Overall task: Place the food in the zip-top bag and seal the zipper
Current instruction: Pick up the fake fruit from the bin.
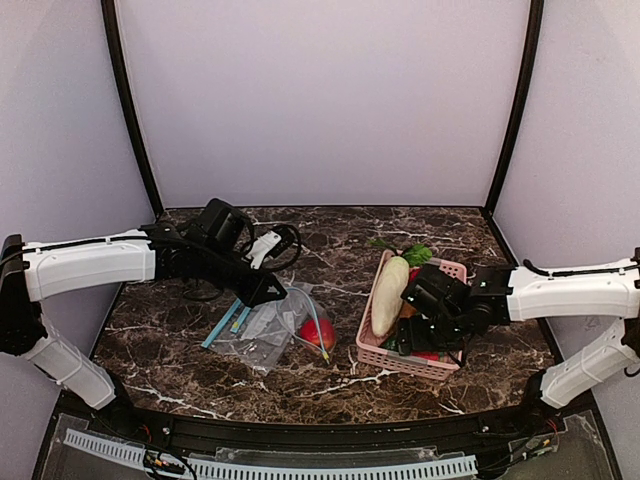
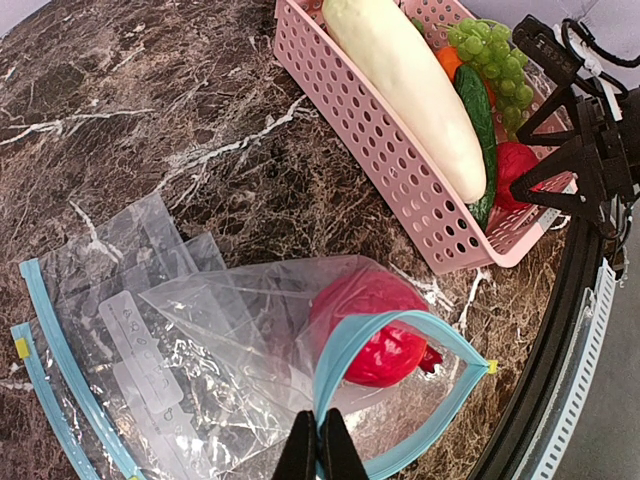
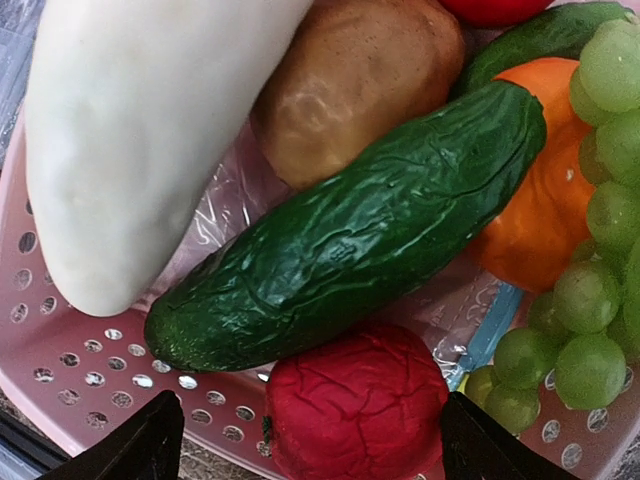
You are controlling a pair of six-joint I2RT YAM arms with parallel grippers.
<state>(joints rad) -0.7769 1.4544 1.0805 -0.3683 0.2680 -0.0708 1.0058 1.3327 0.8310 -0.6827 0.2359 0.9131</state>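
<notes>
Plainly, the coming move turns on the right gripper, which hangs over the pink basket with its fingers spread wide and nothing between them. In its wrist view, the second red fruit sits almost directly beneath it, between the two fingertips and a touch toward the right-hand one. A straight descent looks enough to bracket it.

The cucumber lies just beyond that fruit. Its long axis runs on a diagonal from near the left finger up and away to the right, so it is skewed to the line across the fingertips. My judgement is that the wrist would need some turn before the fingers could close across its narrow width. It rests against the white radish on one side and an orange fruit on the other.

The left gripper is well away from the basket. Its fingers are pressed together on the zipper at the near lip, as far as the cropped bottom edge of its wrist view shows. The zip-top bag fans out ahead of it with its mouth held open in a loop. The first red fruit lies just ahead of those fingers, inside the bag.

So the right arm is much the nearer to both remaining pieces.
</notes>
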